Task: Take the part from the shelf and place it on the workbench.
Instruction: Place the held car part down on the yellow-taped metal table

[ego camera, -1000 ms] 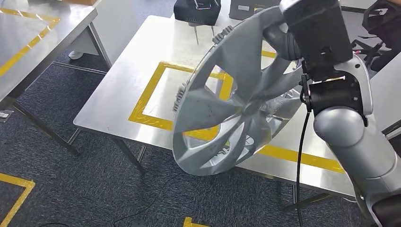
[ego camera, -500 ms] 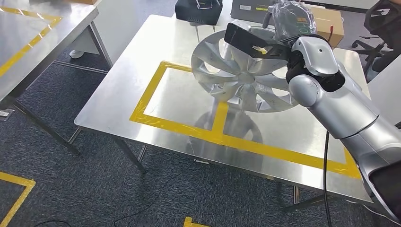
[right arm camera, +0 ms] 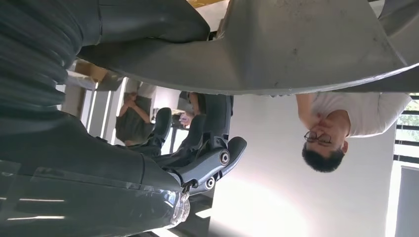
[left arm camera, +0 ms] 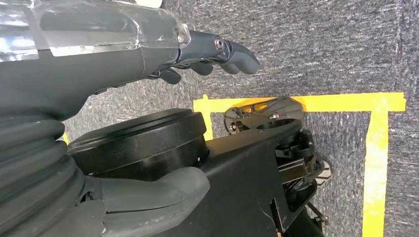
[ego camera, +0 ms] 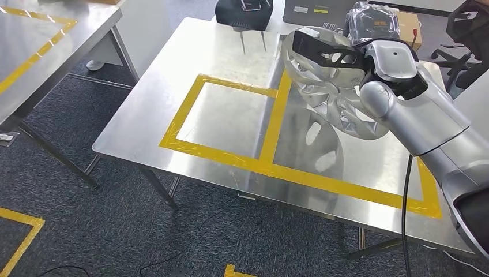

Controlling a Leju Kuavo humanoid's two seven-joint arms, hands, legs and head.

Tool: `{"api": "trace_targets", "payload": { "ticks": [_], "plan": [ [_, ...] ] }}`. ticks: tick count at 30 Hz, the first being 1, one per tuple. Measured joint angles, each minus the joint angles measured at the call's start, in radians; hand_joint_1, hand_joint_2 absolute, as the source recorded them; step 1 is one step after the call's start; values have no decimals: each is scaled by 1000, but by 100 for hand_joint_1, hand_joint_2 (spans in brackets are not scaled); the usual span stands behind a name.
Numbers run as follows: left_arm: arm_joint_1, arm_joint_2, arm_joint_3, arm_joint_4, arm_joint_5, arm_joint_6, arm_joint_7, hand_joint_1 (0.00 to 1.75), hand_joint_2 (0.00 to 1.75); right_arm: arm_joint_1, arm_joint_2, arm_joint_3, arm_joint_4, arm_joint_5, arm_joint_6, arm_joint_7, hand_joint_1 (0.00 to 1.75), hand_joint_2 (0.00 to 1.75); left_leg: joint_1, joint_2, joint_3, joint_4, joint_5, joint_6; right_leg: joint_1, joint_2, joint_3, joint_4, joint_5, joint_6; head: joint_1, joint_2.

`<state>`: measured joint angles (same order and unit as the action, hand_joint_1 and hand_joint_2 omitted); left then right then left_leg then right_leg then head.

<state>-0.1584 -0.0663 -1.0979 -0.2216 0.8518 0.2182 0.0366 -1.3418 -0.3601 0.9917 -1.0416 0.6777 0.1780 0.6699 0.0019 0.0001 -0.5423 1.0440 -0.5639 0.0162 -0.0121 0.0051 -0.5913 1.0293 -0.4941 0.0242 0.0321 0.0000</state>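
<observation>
Starting on the left: the left hand [left arm camera: 217, 52] is seen over carpet in the left wrist view, nothing held, fingers loosely stretched out.

Across the workbench [ego camera: 173, 86], the left taped square [ego camera: 225, 115] is passed over. The wheel cover [ego camera: 331, 101] is found above the far right taped area, tilted steeply and gripped at its upper rim by the right hand [ego camera: 320, 49]. Whether its lower edge is touching the steel can't be told.

Biggest risk, probably: a big cover is being hung from one rim hold, so a slip or swing could be expected. If it's let go while tilted, it could clatter, roll, or hit the boxes [ego camera: 403, 26] behind it.

In the right wrist view, the thumb [right arm camera: 148, 22] is shown pressed on the cover and the fingers [right arm camera: 217, 158] hanging off it, which is hidden from the head view. The table layout is given by the head view.
</observation>
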Motion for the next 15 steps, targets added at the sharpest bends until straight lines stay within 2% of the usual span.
{"api": "trace_targets", "payload": {
  "ticks": [15],
  "plan": [
    [-1,0,-8,0,-4,0,0,0,175,-7,-5,15,31,46,8,12,175,175,0,-3,1,0,0,0,0,0,1,0,0,0,0,0]
  ]
}}
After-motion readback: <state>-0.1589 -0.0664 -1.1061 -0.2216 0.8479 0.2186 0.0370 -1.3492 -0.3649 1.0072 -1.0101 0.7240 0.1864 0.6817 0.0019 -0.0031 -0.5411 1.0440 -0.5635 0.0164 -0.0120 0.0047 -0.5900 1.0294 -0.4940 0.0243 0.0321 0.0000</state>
